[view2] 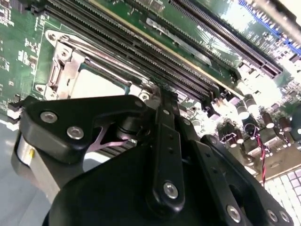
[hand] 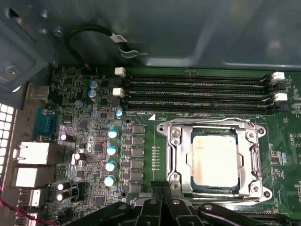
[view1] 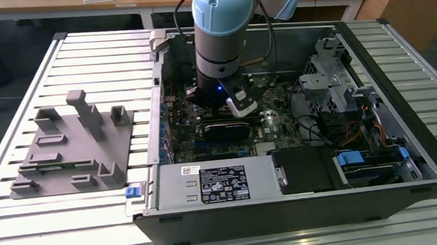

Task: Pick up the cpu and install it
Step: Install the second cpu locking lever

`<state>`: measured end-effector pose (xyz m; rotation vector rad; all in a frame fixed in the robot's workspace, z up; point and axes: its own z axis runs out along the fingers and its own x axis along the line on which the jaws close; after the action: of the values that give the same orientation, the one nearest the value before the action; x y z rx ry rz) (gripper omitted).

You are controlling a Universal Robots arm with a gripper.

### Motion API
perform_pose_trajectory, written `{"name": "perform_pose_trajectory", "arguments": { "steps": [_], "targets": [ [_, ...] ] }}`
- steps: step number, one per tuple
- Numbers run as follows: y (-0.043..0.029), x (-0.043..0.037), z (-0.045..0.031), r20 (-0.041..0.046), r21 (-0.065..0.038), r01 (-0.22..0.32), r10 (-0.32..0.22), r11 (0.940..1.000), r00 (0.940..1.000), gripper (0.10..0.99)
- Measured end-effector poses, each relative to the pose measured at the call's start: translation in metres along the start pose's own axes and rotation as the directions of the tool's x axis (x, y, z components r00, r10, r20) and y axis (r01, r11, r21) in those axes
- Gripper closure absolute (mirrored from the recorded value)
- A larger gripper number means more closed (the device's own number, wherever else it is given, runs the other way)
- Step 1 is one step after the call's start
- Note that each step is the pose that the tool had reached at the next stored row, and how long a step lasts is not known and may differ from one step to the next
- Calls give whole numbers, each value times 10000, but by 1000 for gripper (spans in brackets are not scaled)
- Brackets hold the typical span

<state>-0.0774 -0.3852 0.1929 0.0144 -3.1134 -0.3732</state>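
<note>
The cpu [hand: 214, 160], a silvery square chip, lies flat inside the metal frame of the motherboard socket [hand: 171, 155]; in the second wrist view the cpu [view2: 96, 84] shows just past the black finger links. My gripper [hand: 162, 195] hovers a little off the socket's edge, its two fingers pressed together and holding nothing. In the exterior view the gripper [view1: 216, 112] reaches down into the open computer case [view1: 300, 208], over the middle of the green motherboard [view1: 279, 124].
Several black memory slots [hand: 197, 89] run alongside the socket. A grey moulded fixture [view1: 76, 148] lies on the slatted table at the exterior view's left. A labelled metal box [view1: 215, 182], a drive cage [view1: 329, 76] and cables crowd the case around the arm.
</note>
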Motion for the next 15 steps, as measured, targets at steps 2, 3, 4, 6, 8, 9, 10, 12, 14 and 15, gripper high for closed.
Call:
{"name": "perform_pose_trajectory", "arguments": {
  "steps": [2,3,4,6,8,9,10,12,14,15],
  "targets": [
    [0,2,0,-1,-1,0,0,10000,10000,980],
    [-1,2,-1,-1,0,0,0,10000,10000,980],
    [1,3,-8,-1,0,0,0,10000,10000,980],
    [11,2,-45,1,-3,0,0,10000,10000,980],
    [23,3,-96,0,-1,-1,1,10000,10000,980],
    [30,3,-123,0,-1,-1,1,10000,10000,980],
    [36,3,-152,0,-1,0,0,10000,10000,980],
    [48,3,-200,-1,0,0,0,10000,10000,980],
    [58,3,-239,0,-1,0,0,10000,10000,980],
    [62,2,-257,0,-1,0,0,10000,10000,980]
  ]
}}
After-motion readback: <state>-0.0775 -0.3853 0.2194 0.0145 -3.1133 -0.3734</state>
